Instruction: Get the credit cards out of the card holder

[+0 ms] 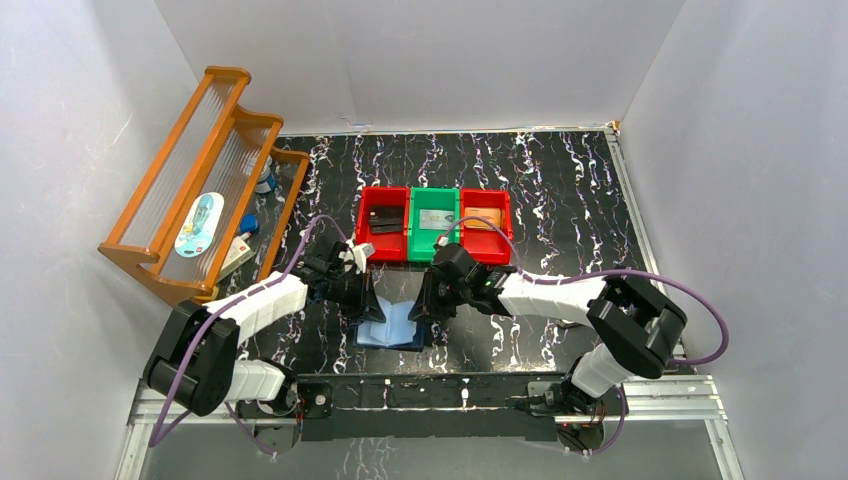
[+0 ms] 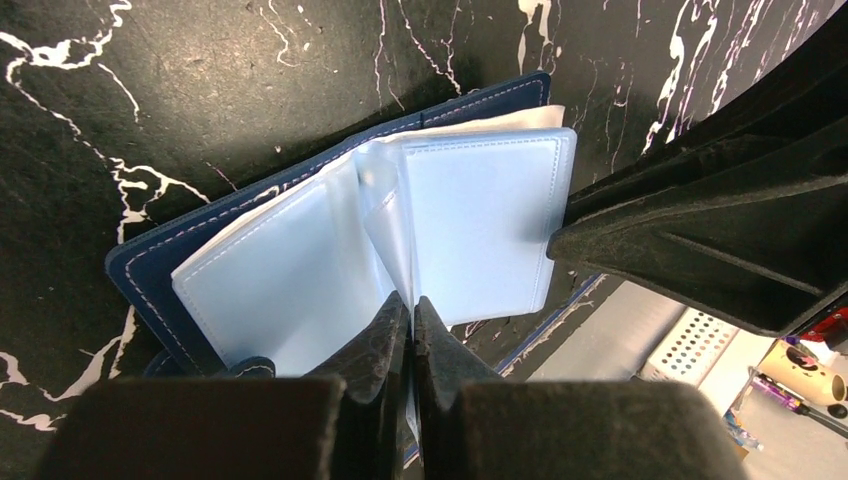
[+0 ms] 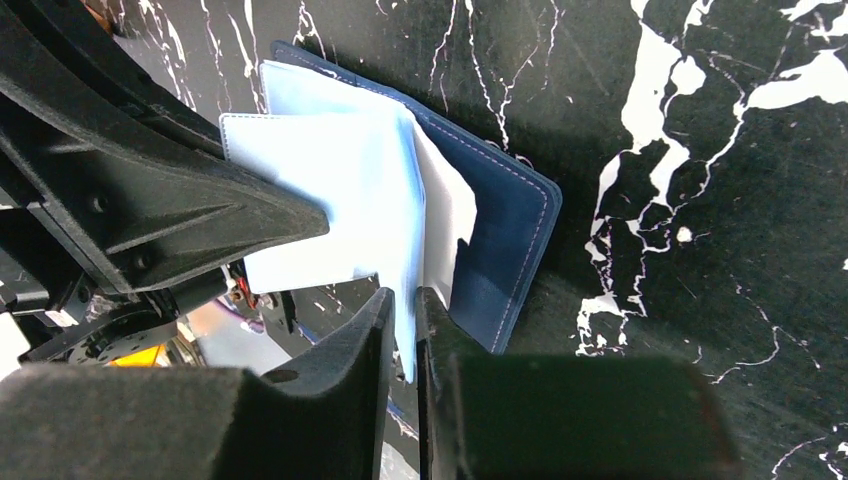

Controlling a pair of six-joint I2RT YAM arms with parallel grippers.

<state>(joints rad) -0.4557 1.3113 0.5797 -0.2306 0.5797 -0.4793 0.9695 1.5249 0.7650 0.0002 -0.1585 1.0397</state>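
Sleeve-parting step, I judge: the card holder [image 1: 392, 328] lies open on the marbled table [image 1: 560, 200], lower centre of the top view, between the two arms, and you have one pale plastic leaf in the left gripper, the right still part open around another. The left gripper [image 2: 410, 318], bottom centre of its wrist view, is clenched tight. Its fingertips meet on the lower edge of a sleeve leaf [image 2: 395, 230] near the spine, and a sliver of pale blue shows between the fingers lower down. The right gripper [image 3: 402, 325], bottom centre of its own view, is part open, with the edge of the outer sleeve [image 3: 330, 190] running down into it. That reads as the leaf still loose, not pinched. The sleeves in view look blank and pale; I can't tell if any card sits inside, and the white leaf behind them is unclear. Two black credit cards lie in the left red bin [image 1: 382, 254], upper centre of the top view, well apart from the holder. Progress guess: late, checking the last pockets. Next you need to close the right gripper and draw the two leaves gently apart, sideways not up, so the navy cover lies flat, then look into the opened pocket before regrasping. Risk: the thin plastic slips out, or the whole holder lifts with the pull.
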